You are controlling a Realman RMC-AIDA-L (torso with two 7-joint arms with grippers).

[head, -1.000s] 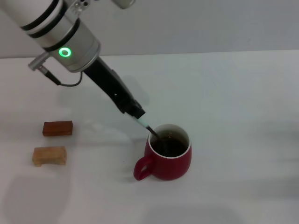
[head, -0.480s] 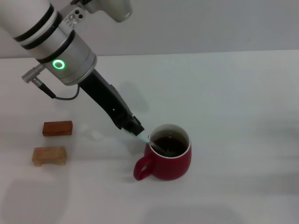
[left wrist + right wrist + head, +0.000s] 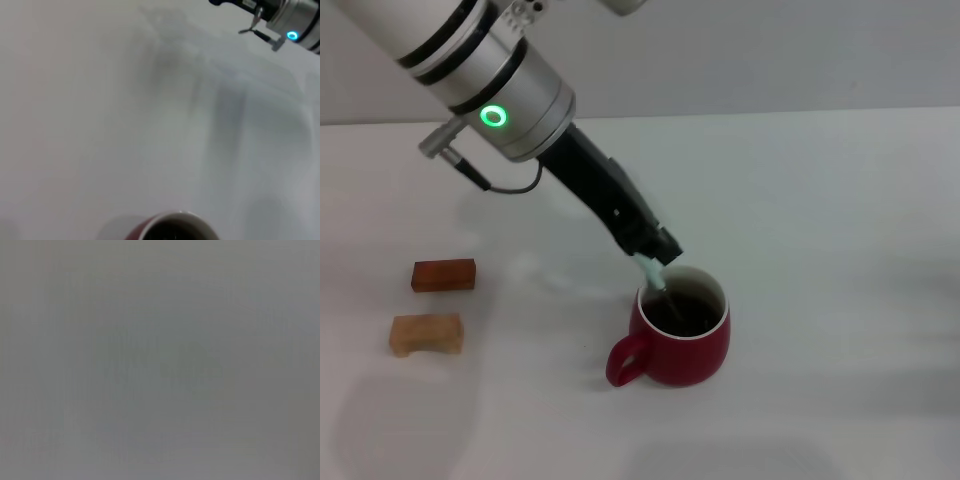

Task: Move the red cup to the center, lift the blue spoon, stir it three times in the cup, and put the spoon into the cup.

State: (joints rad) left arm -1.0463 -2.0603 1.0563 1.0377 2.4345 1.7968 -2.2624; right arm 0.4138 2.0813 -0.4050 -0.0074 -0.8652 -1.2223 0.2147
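Observation:
The red cup stands on the white table near the middle, its handle toward the front left. Its rim also shows in the left wrist view. My left gripper hangs just above the cup's back left rim and is shut on the blue spoon. The spoon's pale handle slants down from the gripper and its bowl end dips inside the cup. My right gripper is out of the head view; the right wrist view shows only plain grey. Part of the right arm shows far off in the left wrist view.
A red-brown block and a tan block lie at the left of the table. My left arm slants across the upper left.
My left gripper swung with the spoon from the cup's left rim to the back left rim, moving right and up. The cup has not moved.

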